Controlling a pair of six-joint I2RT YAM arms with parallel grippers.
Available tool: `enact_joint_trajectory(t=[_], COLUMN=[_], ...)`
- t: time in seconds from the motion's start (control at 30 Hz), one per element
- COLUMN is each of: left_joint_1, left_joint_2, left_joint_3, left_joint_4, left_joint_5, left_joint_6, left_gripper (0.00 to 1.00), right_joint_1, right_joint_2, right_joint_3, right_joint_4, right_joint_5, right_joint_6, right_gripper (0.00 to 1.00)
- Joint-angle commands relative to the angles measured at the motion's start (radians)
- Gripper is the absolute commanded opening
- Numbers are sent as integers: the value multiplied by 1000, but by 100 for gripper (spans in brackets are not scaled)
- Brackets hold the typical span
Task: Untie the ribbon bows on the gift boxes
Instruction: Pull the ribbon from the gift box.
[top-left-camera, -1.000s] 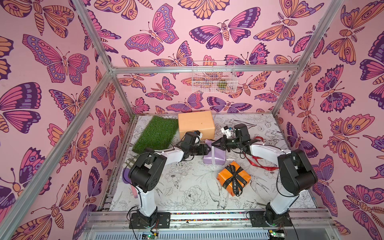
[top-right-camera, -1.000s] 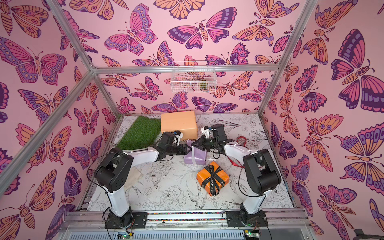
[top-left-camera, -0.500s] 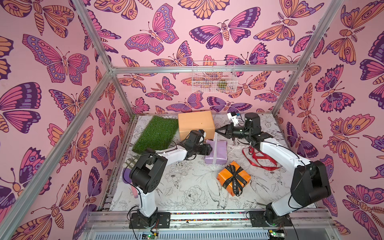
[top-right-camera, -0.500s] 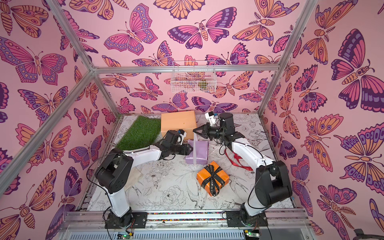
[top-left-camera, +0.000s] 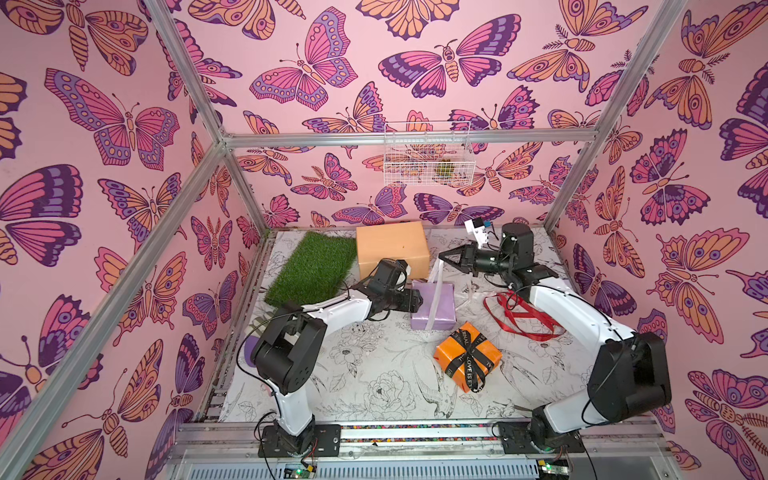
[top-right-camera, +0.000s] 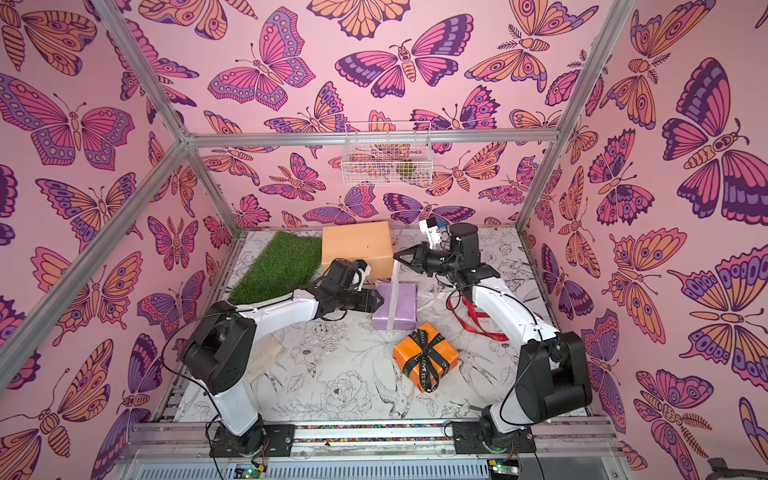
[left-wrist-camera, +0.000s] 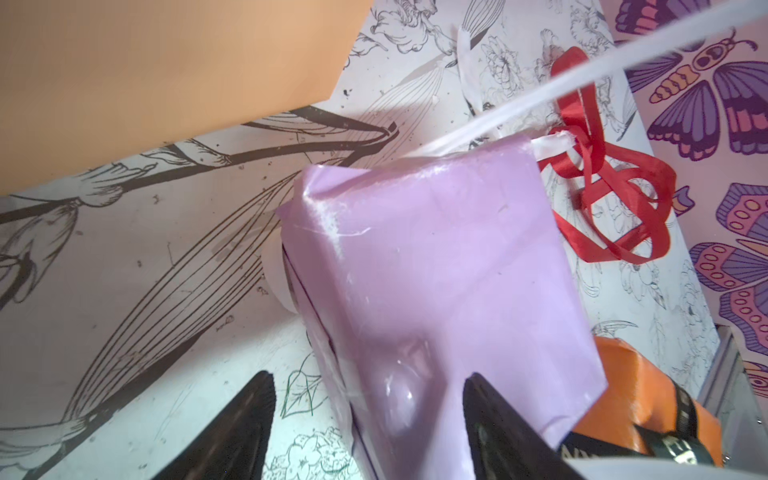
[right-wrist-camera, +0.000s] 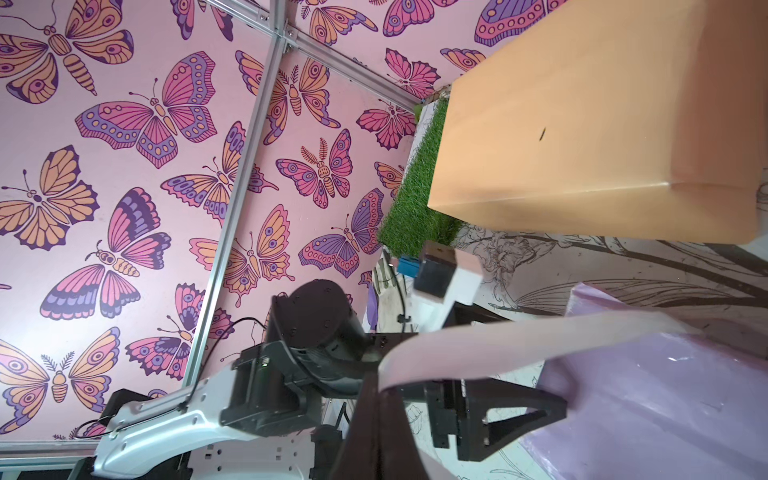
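The right gripper (top-left-camera: 440, 257), clamped on the pale ribbon (top-left-camera: 435, 291), has risen off the lilac box (top-left-camera: 445, 308), pulling the strand taut; that bow looks undone. The left gripper (top-left-camera: 419, 299) straddles the box's edge, jaws wide.

The table (top-left-camera: 374, 386) beneath me is a white sheet inked with flowers and birds. On it the lilac box (top-left-camera: 432, 305) sits right at the tips of my left fingers (left-wrist-camera: 494, 419). The peach-tan box (top-left-camera: 390, 245) and grass mat (top-left-camera: 316, 266) lie beyond them. The red ribbon (left-wrist-camera: 648, 172) lies loose nearer me than my right fingers (top-left-camera: 451, 259), and the orange box (top-left-camera: 446, 359) is nearer still.
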Motion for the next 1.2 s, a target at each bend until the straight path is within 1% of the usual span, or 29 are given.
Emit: enact_joint_trajectory(t=[0.0, 0.03, 0.07, 0.1, 0.13, 0.17, 0.27, 0.43, 0.63, 0.73, 0.8, 1.0, 1.17], left_joint_1=[10, 9, 11, 11, 10, 10, 11, 3, -9, -17, -18, -31, -32], left_joint_2=[-71, -84, -92, -99, -102, -102, -78, 9, 121, 159, 174, 177, 196], left_joint_3=[35, 30, 23, 10, -4, -13, -26, -32, -22, -16, -23, -24, -19], left_joint_4=[-20, 0, 25, 63, 102, 128, 182, 327, 481, 484, 474, 356, 300], left_joint_5=[47, 65, 88, 117, 150, 164, 189, 309, 383, 377, 354, 289, 264], left_joint_6=[-8, -21, -35, -57, -80, -103, -143, -249, -367, -363, -351, -258, -226], left_gripper=[70, 66, 57, 39, 19, 1, 0, 0, 0, 0, 0, 0, 0], right_joint_1=[-6, -7, -8, -8, -8, -6, -8, -8, -7, -8, -7, -6, -7], right_joint_2=[-24, -24, -22, -22, -21, -22, -28, -39, -37, -37, -37, -36, -40], right_joint_3=[-24, -27, -28, -30, -31, -31, -34, -36, -39, -34, -27, -3, 49], right_joint_4=[34, 34, 35, 35, 37, 39, 43, 44, 52, 50, 46, 62, 80], right_joint_5=[-17, -17, -17, -18, -20, -21, -21, -28, -32, -34, -35, -37, -42], right_joint_6=[-16, -16, -16, -15, -12, -11, -7, -3, 3, 4, 2, 16, 45], right_gripper=[0, 0, 0, 0, 0, 0, 0, 0, 0, 0, 0, 0, 0])
